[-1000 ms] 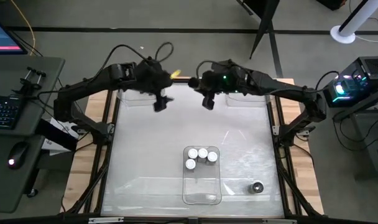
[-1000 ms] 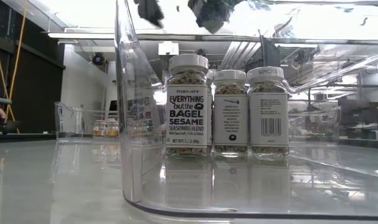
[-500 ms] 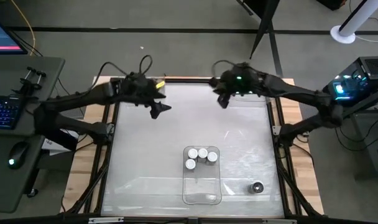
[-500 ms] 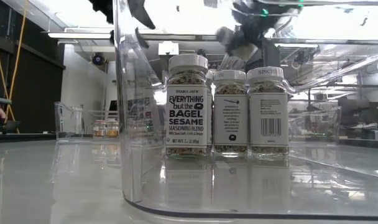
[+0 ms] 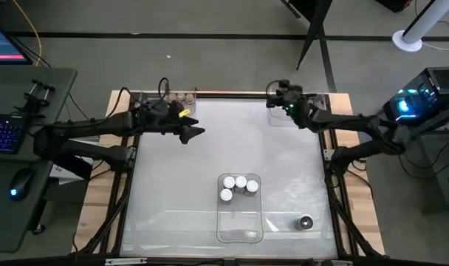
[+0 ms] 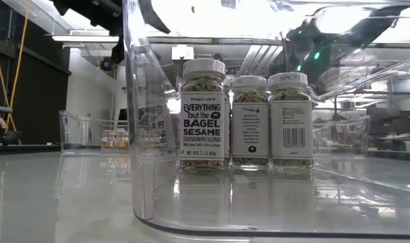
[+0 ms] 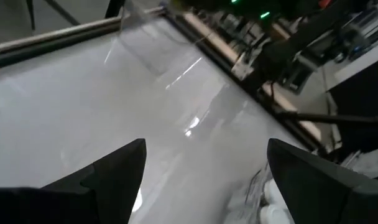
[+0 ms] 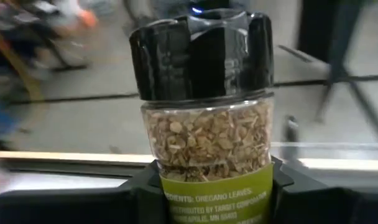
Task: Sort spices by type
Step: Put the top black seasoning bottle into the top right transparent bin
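Observation:
My right gripper (image 5: pixel 273 96) is over the table's far edge, right of the middle, shut on an oregano jar (image 8: pixel 207 124) with a black cap (image 8: pixel 201 56) and a green label. My left gripper (image 5: pixel 194 133) hangs open over bare table at far left, its fingers wide apart in the left wrist view (image 7: pixel 204 177). Four white-capped jars (image 5: pixel 238 186) stand upright on their bases in a clear tray (image 5: pixel 239 230) near the middle; they also show in the low view (image 6: pixel 249 118). One dark-capped jar (image 5: pixel 304 222) stands on the table at near right. My right gripper pinches the oregano jar between its two fingers by the lower, labelled part of its body (image 8: pixel 214 200). The fingers (image 8: pixel 139 200) stand on either side of the label. The jar is lifted clear, with its cap end away from the fingers.
A clear tray with tan-capped jars (image 5: pixel 177 97) sits at the far left corner; it shows in the low view too (image 6: pixel 114 138). Another clear tray (image 5: pixel 287 118) lies at far right, below my right gripper. The near tray's wall (image 6: pixel 134 135) fills the low view.
My right gripper has moved from the far middle toward the table's far right corner, carrying the oregano jar. My left arm has drawn back toward the table's left edge and lowered, while its gripper has stayed open at about the same place.

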